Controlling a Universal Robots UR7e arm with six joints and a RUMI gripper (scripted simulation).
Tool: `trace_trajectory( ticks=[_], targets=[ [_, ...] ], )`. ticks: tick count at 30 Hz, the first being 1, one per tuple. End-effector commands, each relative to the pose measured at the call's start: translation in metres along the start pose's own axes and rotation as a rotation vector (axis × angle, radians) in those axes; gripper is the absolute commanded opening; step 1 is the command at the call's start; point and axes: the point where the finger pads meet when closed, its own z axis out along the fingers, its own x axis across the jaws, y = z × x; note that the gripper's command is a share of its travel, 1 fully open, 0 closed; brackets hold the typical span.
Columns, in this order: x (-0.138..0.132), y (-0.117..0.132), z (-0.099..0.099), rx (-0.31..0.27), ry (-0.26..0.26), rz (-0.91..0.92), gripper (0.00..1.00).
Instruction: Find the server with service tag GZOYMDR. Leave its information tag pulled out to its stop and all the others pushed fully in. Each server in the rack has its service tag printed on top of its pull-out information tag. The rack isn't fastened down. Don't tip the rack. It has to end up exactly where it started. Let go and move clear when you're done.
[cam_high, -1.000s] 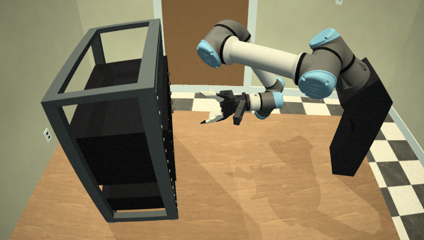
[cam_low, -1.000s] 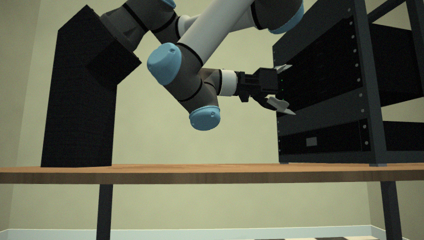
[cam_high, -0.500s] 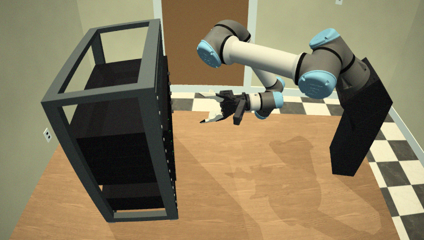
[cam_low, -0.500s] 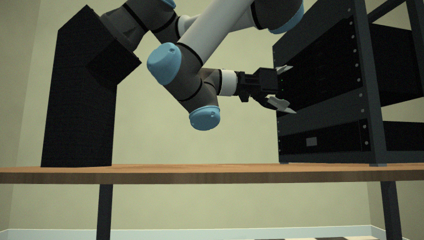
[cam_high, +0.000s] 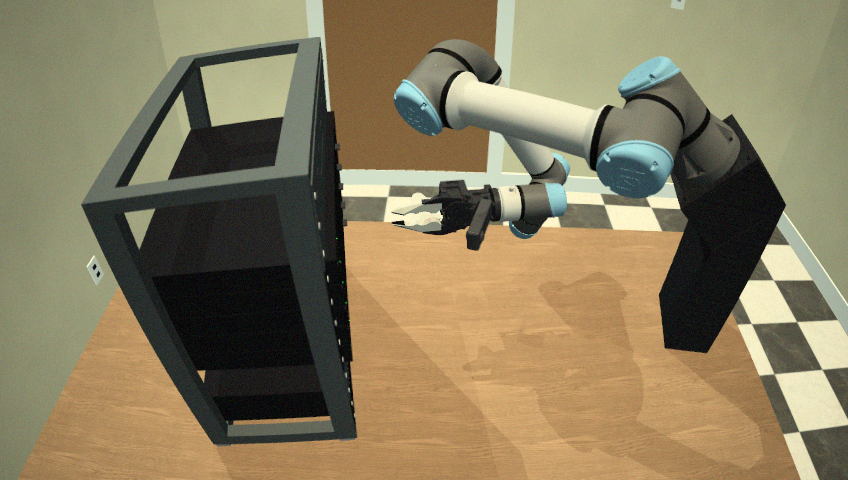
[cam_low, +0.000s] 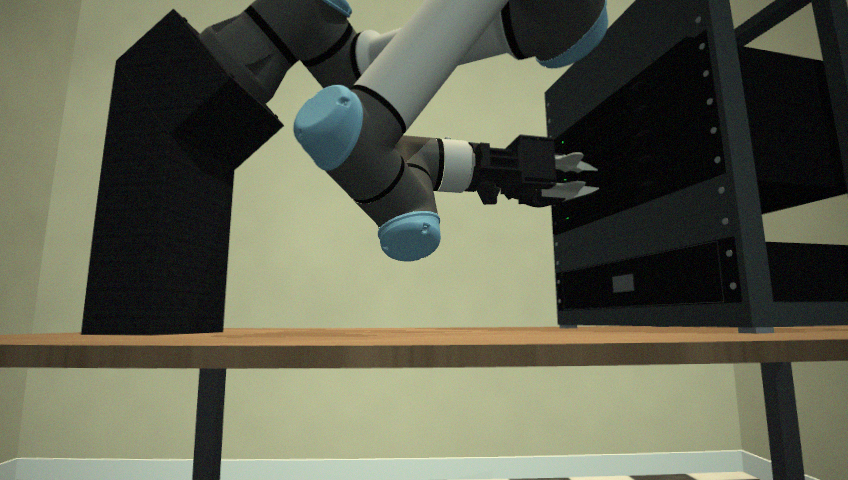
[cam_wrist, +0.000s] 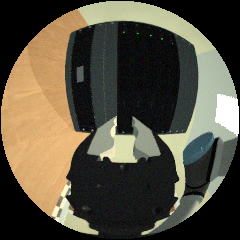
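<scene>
The dark grey rack (cam_high: 315, 297) (cam_low: 740, 208) (cam_wrist: 188, 90) stands upright on the table. Black servers (cam_high: 238, 321) (cam_low: 654, 118) (cam_wrist: 145, 75) fill its middle, with small green lights on their fronts. Several small tabs (cam_high: 343, 221) jut from the upper front in the top view. No service tag can be read, and I cannot tell how far any information tag is out. My gripper (cam_high: 393, 218) (cam_low: 596, 179) (cam_wrist: 124, 117) is in front of the rack's face, clear of it in the top view. Its fingers are close together with a narrow gap, and nothing is between them.
A separate lower unit (cam_low: 666, 273) (cam_wrist: 82, 100) bears a grey label (cam_low: 623, 283) (cam_wrist: 80, 74). The wooden table (cam_high: 446, 356) (cam_low: 416, 355) (cam_wrist: 30, 125) carries the rack and the arm's black pedestal (cam_high: 714, 267) (cam_low: 157, 237). The arm's elbow reaches close to the rack's upper front.
</scene>
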Motion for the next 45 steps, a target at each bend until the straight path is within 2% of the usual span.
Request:
trace_trajectory(
  ticks=[1,15,24,39,45],
  targets=[
    [0.000,0.000,0.000,0.000,0.001,0.000,0.15],
    [0.000,0.000,0.001,0.000,0.001,0.000,0.15],
    [0.000,0.000,0.009,0.000,0.001,0.000,0.15],
    [0.000,0.000,0.059,0.000,0.001,0.000,0.15],
    [0.000,0.000,0.069,0.000,0.001,0.000,0.15]
  ],
)
